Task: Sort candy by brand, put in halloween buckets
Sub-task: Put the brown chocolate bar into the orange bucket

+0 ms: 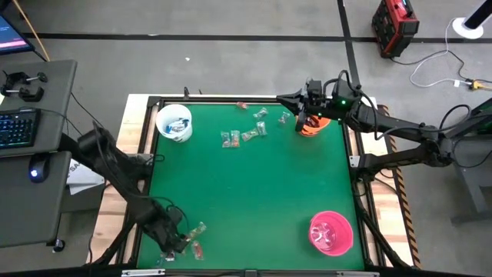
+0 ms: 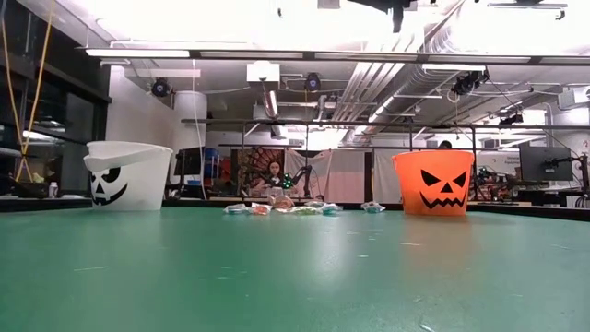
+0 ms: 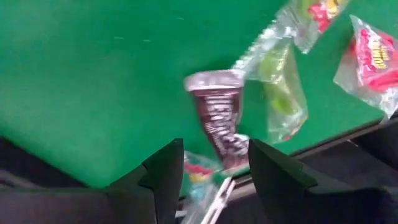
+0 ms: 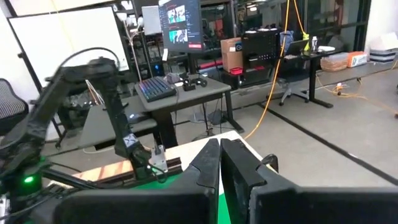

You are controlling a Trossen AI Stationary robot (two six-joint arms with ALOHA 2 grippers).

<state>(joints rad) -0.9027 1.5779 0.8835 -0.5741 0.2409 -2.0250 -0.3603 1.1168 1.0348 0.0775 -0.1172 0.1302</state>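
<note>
Green counter (image 1: 254, 200) fills the overhead view, with three Halloween buckets on it: white bucket (image 1: 174, 121) at the far left, orange bucket (image 1: 311, 125) at the far right, pink bucket (image 1: 331, 233) at the near right. Loose candy (image 1: 244, 131) lies scattered between the white and orange buckets.

At the near left corner, the left gripper (image 3: 211, 171) has its jaws spread around a dark brown candy bar (image 3: 217, 124), not yet pinching it. Clear greenish sweets (image 3: 283, 93) lie touching that bar, so closing may drag a second brand along, or nudge candy off the nearby counter edge.

Over the orange bucket, the right gripper (image 4: 219, 163) has its jaws pressed together, empty.

The left wrist view shows the wrappers up close; the low view shows the bucket faces.
</note>
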